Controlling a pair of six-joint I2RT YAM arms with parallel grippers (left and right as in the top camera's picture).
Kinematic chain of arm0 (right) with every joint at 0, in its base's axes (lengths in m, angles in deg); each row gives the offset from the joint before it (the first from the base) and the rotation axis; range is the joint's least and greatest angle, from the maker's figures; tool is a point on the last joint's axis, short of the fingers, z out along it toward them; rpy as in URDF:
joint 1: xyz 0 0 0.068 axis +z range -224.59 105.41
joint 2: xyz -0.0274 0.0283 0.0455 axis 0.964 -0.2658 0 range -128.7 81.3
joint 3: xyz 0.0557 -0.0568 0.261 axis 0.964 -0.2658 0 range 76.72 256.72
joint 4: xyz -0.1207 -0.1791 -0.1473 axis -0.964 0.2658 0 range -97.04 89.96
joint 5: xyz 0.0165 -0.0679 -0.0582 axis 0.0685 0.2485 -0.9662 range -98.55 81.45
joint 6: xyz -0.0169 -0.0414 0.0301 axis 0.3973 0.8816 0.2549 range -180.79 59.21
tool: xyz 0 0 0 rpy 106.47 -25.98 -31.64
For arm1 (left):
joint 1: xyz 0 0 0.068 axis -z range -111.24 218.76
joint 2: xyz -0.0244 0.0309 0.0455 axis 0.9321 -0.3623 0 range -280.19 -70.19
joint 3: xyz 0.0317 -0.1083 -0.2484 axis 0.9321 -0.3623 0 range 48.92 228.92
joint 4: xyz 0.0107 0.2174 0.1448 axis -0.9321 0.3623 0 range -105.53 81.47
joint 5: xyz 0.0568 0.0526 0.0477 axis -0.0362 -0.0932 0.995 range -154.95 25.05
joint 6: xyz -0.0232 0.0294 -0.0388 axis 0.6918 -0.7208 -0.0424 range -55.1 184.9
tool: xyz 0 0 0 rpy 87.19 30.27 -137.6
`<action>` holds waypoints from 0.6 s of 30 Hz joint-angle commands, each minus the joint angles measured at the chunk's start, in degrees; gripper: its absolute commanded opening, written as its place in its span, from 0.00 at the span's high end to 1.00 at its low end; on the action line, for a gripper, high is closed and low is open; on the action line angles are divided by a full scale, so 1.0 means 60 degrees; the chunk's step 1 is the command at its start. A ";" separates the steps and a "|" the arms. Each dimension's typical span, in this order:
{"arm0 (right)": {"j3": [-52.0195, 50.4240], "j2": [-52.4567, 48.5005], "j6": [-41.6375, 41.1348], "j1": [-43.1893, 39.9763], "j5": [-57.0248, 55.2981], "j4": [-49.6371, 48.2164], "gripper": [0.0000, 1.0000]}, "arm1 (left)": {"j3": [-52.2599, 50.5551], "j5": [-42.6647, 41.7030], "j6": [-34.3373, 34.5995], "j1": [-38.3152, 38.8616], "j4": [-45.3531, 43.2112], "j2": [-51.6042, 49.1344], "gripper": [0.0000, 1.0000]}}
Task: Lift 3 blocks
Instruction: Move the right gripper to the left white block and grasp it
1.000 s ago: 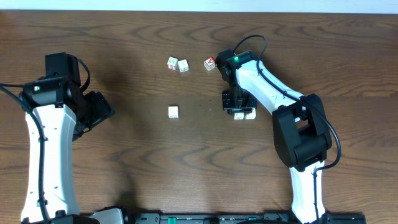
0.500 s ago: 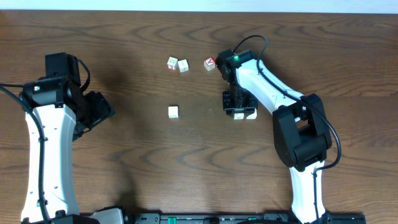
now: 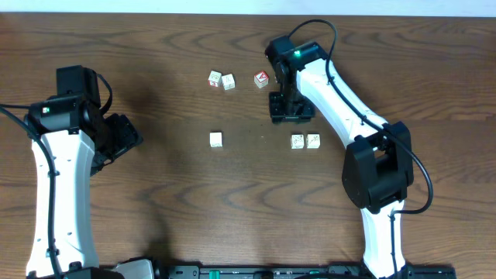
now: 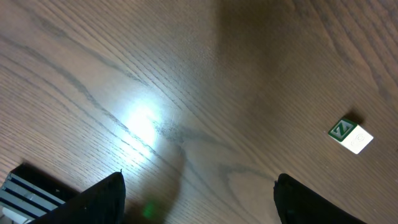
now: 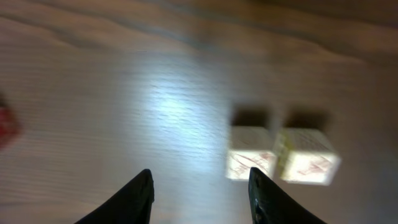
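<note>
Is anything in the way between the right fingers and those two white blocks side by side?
No. Only bare table lies between the right fingers and the two blocks.

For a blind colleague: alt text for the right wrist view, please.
A cream block and a second cream block sit side by side on the wooden table, beyond the open, empty right gripper. A blurred red object shows at the left edge.

Overhead, the bench (image 3: 232, 209) is evenly lit and sharp, with soft shadows beside the left arm (image 3: 58, 186). The left wrist view carries a white glare patch — a lamp overhead, probably. The right wrist view is blurred throughout — two pale blocks (image 5: 252, 153) lack crisp edges.
</note>
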 commanded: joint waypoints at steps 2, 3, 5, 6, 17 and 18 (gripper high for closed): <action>-0.0058 -0.0011 -0.0463 0.0543 0.0809 -0.0772 0.48 | 0.0168 0.0062 0.0087 -0.0033 0.0062 0.0033 0.23; -0.0135 -0.0015 -0.0576 0.0743 0.0809 -0.1089 0.44 | 0.0168 0.0062 0.0087 -0.0033 0.0058 0.0033 0.23; -0.0266 -0.0015 -0.0659 0.1126 0.0805 -0.1643 0.35 | 0.0168 0.0062 0.0087 -0.0033 0.0058 0.0033 0.23; -0.0310 -0.0015 -0.0663 0.1326 0.0801 -0.1905 0.32 | 0.0168 0.0062 0.0087 -0.0033 0.0058 0.0033 0.23; -0.0335 -0.0029 -0.2667 0.3257 -0.2204 -0.2951 0.24 | 0.0168 0.0062 0.0087 -0.0033 0.0058 0.0033 0.23; -0.0339 -0.0051 -0.2667 0.3359 -0.2204 -0.3031 0.24 | 0.0168 0.0062 0.0087 -0.0033 0.0062 0.0033 0.23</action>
